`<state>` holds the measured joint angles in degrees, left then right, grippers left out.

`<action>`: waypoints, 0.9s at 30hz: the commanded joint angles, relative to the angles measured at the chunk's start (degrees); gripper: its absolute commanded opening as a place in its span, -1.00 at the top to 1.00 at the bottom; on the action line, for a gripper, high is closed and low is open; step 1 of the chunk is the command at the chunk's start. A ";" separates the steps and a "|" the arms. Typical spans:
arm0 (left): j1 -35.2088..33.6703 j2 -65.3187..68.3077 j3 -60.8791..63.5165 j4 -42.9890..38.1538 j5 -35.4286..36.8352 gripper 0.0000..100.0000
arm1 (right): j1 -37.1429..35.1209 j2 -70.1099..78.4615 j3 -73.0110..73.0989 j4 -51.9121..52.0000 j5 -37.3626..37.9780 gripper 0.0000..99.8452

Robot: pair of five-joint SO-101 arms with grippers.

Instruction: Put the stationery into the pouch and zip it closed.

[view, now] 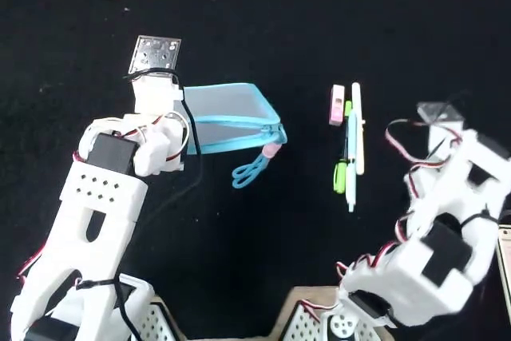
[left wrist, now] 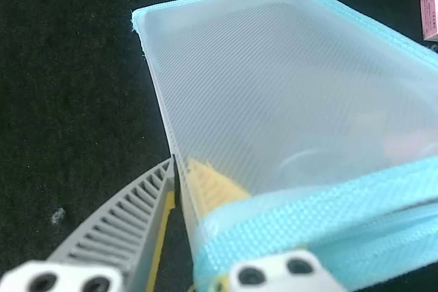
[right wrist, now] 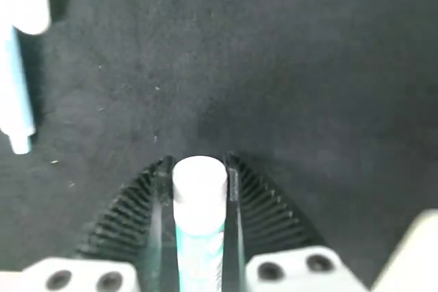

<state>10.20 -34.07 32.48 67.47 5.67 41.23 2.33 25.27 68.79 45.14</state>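
The left wrist view showed what the high view hid: the left tool (left wrist: 179,172) was clamped on a short end of the pouch (left wrist: 274,94), with the mesh pinched between its fingers (left wrist: 123,223). The right wrist view showed the right tool (right wrist: 198,176) closed on a white-capped stick (right wrist: 198,200) with a teal body. The stick's long axis ran in line with the fingers, its cap pointing out over the black surface (right wrist: 308,66).

In the high view the pouch lay on the left half of the surface. Its long axis ran across, the zip lay along the near edge, and the pink pull (view: 272,149) was at the end toward the pens. An eraser (view: 337,105), a white pen (view: 358,129), a blue pen (view: 350,140) and a green highlighter (view: 341,175) lay between the arms, the pens' long axes running away from the arm bases.
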 commanded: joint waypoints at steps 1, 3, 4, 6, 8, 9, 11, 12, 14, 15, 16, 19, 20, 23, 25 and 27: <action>1.54 0.44 2.07 -0.18 0.79 0.94 | -1.32 -9.54 -7.69 10.20 -1.41 0.98; 1.45 0.44 2.07 -0.18 0.79 0.94 | -3.16 -13.93 -9.27 15.38 -2.99 0.98; 1.45 0.44 2.07 -0.18 0.79 0.94 | -4.31 -16.40 -9.54 16.88 -4.92 0.98; 1.54 0.44 2.07 -0.18 0.79 0.94 | -6.95 -21.41 -9.19 17.41 -8.70 0.98; 1.63 0.44 2.07 -0.18 0.79 0.94 | -9.67 -26.77 -8.31 17.32 -11.52 0.98; 1.63 0.44 2.07 -0.18 0.79 0.94 | -11.52 -29.67 -7.96 17.41 -12.92 0.98; 1.63 0.44 2.07 -0.18 0.79 0.94 | -14.95 -35.74 -7.25 17.49 -16.44 0.98; 1.63 0.44 2.07 -0.18 0.79 0.94 | -16.70 -38.73 -7.34 17.49 -18.99 0.98; 1.63 0.44 2.07 -0.18 0.79 0.94 | -20.04 -44.97 -7.96 17.32 -25.05 0.98; 1.63 0.44 2.07 -0.18 0.79 0.94 | -22.42 -47.78 -8.57 17.32 -28.22 0.98; 1.63 0.44 2.07 -0.18 0.79 0.94 | -25.41 -50.42 -9.10 17.32 -31.12 0.98; 1.63 0.44 2.07 -0.18 0.79 0.94 | -37.45 -56.75 -9.71 16.35 -39.12 0.98; 1.63 0.44 2.07 -0.18 0.79 0.94 | -42.20 -58.15 -9.45 15.03 -41.41 0.98; 1.45 0.44 2.07 -0.18 0.79 0.94 | -53.54 -60.97 -7.43 8.09 -44.92 0.98; 1.36 0.44 2.07 -0.18 0.79 0.94 | -58.37 -61.67 -5.49 2.99 -45.27 0.98; 1.54 0.44 2.15 -0.18 0.79 0.94 | -61.89 -61.85 -3.38 -2.55 -45.27 0.98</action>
<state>10.20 -34.07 32.48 67.38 5.67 -14.59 -58.42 20.62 74.24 0.75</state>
